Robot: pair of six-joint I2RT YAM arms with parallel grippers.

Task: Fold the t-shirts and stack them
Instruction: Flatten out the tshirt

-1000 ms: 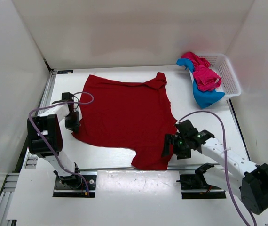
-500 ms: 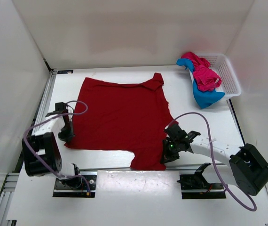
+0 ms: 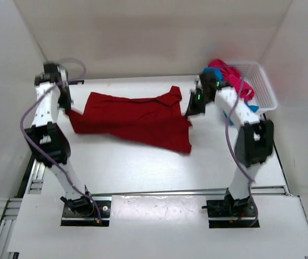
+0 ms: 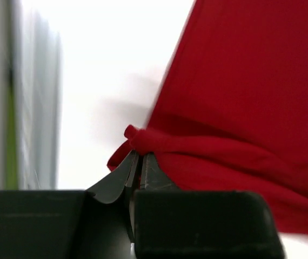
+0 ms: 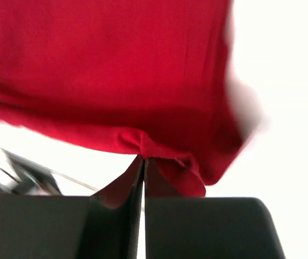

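Over the far half of the table (image 3: 143,167), our left claw (image 4: 138,156) is pinched fully shut on a small twisted knot of cloth at one corner of the dark red shirt (image 3: 138,121). Our right claw (image 5: 142,159) is clamped just as tight on a puckered bit of edge at the opposite side. Between the two, the shirt is stretched in a band, its near part sagging down toward the table on the right. Each grip looks to us like only a thin nip of fabric, so a sharp pull could let a corner slide out and drop that side in a heap. The sag is uneven, and we judge that if the arms lay the shirt down out of step, the fold will land crooked or trap a sleeve underneath. We cannot tell from either wrist view whether one layer or two is caught in each claw, and a second layer would drag the fold askew. Just beside our right arm sits the white basket (image 3: 265,86), with the pink shirt (image 3: 222,68) and the blue shirt (image 3: 254,108) spilling over its rim. A wide swing there could snag them or nudge the basket.
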